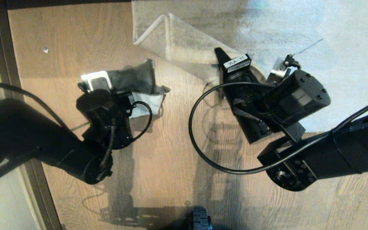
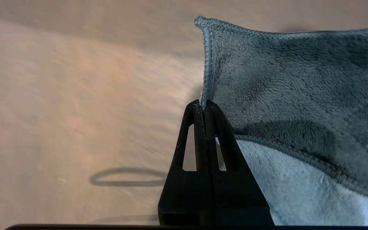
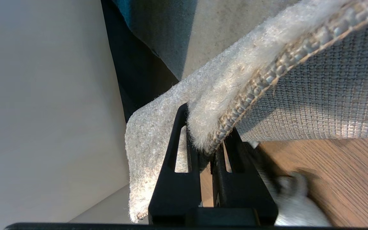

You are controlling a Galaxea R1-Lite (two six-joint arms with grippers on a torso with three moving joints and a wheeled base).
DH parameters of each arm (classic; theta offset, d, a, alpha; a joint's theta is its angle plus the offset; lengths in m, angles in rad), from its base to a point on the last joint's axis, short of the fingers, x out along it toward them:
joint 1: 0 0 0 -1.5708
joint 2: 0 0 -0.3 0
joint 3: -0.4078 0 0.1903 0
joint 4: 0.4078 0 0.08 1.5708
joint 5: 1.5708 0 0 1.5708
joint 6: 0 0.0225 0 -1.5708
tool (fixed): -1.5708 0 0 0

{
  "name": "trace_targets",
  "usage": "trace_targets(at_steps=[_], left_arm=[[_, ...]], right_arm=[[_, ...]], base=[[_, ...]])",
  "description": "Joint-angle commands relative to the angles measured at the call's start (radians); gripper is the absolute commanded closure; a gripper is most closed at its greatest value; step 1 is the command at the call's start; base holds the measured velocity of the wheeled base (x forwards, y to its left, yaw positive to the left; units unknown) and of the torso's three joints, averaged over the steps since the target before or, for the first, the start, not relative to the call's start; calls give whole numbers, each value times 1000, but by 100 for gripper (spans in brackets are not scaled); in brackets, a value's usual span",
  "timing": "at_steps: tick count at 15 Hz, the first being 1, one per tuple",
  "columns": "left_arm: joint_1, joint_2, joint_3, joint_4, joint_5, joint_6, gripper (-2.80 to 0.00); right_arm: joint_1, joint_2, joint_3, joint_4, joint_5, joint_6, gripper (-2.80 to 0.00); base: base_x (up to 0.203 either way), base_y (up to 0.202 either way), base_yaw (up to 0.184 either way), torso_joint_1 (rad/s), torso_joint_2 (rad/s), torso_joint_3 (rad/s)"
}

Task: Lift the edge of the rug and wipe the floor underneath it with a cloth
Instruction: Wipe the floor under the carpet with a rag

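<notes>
1. White rectangular sticker label [image 1: 237,62] with black print reading "VLA - 11", stuck on the top face of the black right gripper [image 1: 219,54] housing, head view.
2. Smaller print line under it on the same sticker, too small to read.
3. Both wrist views: no readable text.

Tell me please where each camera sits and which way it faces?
Head: high, facing down on floor; both arms, left gripper by cloth.
Left wrist: behind shut fingers pinching cloth.
Right wrist: behind right gripper clamped on rug edge.
Shared: cloth, also blurred in right wrist.
</notes>
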Motion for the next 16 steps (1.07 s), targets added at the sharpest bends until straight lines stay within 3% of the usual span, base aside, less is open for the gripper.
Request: trace_targets(at_steps=[1, 6, 16], left_arm=[[52, -55, 1, 6, 5, 1, 0], [120, -156, 47, 31, 5, 1, 0], [132, -428, 373, 28, 12, -1, 0]], right_arm=[[0, 0, 0, -48, -2, 5, 0], [0, -1, 1, -48, -2, -12, 0], [0, -2, 1, -48, -1, -15, 0]], base=[[0, 0, 0, 0, 0, 0], [0, 0, 0, 0, 0, 0], [0, 0, 0, 0, 0, 0]])
